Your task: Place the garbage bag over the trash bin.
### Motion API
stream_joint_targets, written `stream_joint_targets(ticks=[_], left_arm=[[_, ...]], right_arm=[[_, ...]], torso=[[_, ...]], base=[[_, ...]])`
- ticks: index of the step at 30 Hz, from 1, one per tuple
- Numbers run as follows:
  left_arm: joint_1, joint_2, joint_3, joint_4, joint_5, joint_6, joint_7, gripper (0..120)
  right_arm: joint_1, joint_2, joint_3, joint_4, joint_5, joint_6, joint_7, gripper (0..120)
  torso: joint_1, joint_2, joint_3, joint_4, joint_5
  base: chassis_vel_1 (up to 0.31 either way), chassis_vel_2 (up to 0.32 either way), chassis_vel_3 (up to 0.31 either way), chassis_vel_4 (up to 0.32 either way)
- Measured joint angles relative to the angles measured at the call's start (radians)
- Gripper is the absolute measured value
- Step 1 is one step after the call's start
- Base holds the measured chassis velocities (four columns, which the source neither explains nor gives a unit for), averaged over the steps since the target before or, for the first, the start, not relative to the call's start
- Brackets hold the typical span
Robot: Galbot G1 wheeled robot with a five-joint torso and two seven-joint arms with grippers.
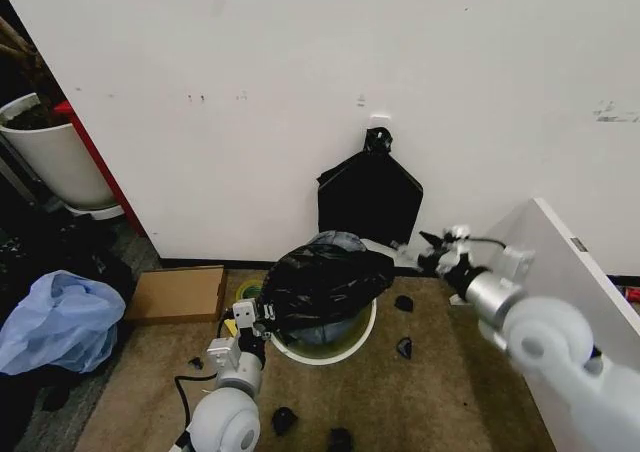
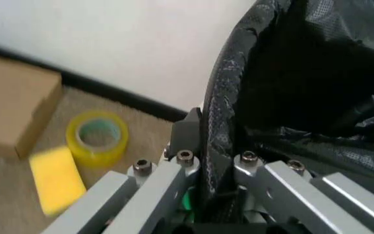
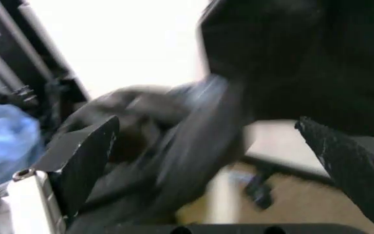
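The garbage bag (image 1: 325,277), glossy black and wrinkled, lies bunched over the top of the round white trash bin (image 1: 335,356), whose rim shows below it. My left gripper (image 1: 262,318) is at the bag's left edge. In the left wrist view the left gripper (image 2: 208,134) is shut on the bag's film (image 2: 291,83). My right gripper (image 1: 428,245) hovers just right of the bag, apart from it. In the right wrist view the right gripper (image 3: 206,124) stands wide open, with the blurred bag (image 3: 174,146) beyond it.
A matte black bundle (image 1: 370,197) hangs on the wall behind the bin. A cardboard box (image 1: 180,292), a yellow tape roll (image 2: 97,136) and a yellow sponge (image 2: 57,178) lie to the left. Farther left are a pale blue bag (image 1: 60,317) and a big white tub (image 1: 55,152). A white panel (image 1: 575,267) stands at the right.
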Motion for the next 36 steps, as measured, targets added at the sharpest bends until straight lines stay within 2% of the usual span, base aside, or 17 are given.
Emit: stream_joint_targets(ticks=[2, 5, 8, 11, 17, 22, 27, 29, 34, 36], left_arm=[[-0.008, -0.003, 0.000, -0.009, -0.073, 0.019, -0.027, 1], [-0.014, -0.003, -0.002, -0.012, -0.112, 0.029, -0.045, 1], [-0.017, -0.001, -0.009, -0.012, -0.153, 0.041, -0.067, 1], [-0.025, 0.001, -0.020, -0.013, -0.271, 0.069, -0.123, 1], [-0.031, 0.004, -0.020, -0.028, -0.299, 0.077, -0.130, 1], [-0.026, 0.005, -0.018, -0.037, -0.306, 0.080, -0.130, 1], [-0.017, 0.000, -0.015, -0.050, -0.308, 0.080, -0.128, 1], [-0.016, -0.001, -0.014, -0.053, -0.309, 0.080, -0.128, 1], [-0.016, -0.001, -0.014, -0.057, -0.315, 0.082, -0.127, 1], [-0.016, -0.001, -0.015, -0.057, -0.317, 0.082, -0.127, 1]], right_arm=[[-0.032, 0.028, -0.014, 0.020, 0.025, -0.005, 0.019, 100], [-0.049, 0.039, -0.016, 0.022, 0.033, 0.000, 0.013, 100], [-0.073, 0.038, -0.014, 0.031, 0.043, 0.022, -0.039, 100], [-0.142, 0.031, -0.028, 0.074, 0.093, 0.017, -0.112, 100], [-0.155, 0.052, -0.046, 0.046, 0.109, 0.006, -0.090, 100], [-0.134, 0.060, -0.051, 0.037, 0.163, -0.009, -0.063, 94], [-0.107, 0.070, -0.058, 0.001, 0.211, -0.013, -0.064, 74], [-0.101, 0.072, -0.060, -0.005, 0.214, -0.015, -0.063, 71], [-0.086, 0.078, -0.066, -0.027, 0.229, -0.019, -0.052, 50], [-0.088, 0.078, -0.065, -0.027, 0.229, -0.017, -0.052, 46]], torso=[[0.000, 0.000, 0.000, 0.0000, 0.0001], [0.000, 0.000, 0.000, 0.0000, 0.0001], [0.000, 0.000, 0.000, -0.0001, 0.0001], [0.000, 0.000, 0.000, -0.0002, 0.0000], [0.000, 0.000, 0.000, 0.0000, 0.0001], [0.000, 0.000, 0.000, 0.0001, 0.0000], [0.000, 0.000, 0.000, 0.0000, 0.0002], [0.000, 0.000, 0.000, 0.0001, 0.0001], [0.000, 0.000, 0.000, 0.0000, 0.0002], [0.000, 0.000, 0.000, 0.0001, 0.0002]], base=[[0.000, 0.000, 0.000, 0.000], [0.000, 0.000, 0.000, 0.000], [0.000, 0.000, 0.000, 0.000], [0.000, 0.000, 0.000, 0.000], [0.000, 0.000, 0.000, 0.000], [0.000, 0.000, 0.000, 0.000], [0.000, 0.000, 0.000, 0.000], [0.000, 0.000, 0.000, 0.000], [0.000, 0.000, 0.000, 0.000], [0.000, 0.000, 0.000, 0.000]])
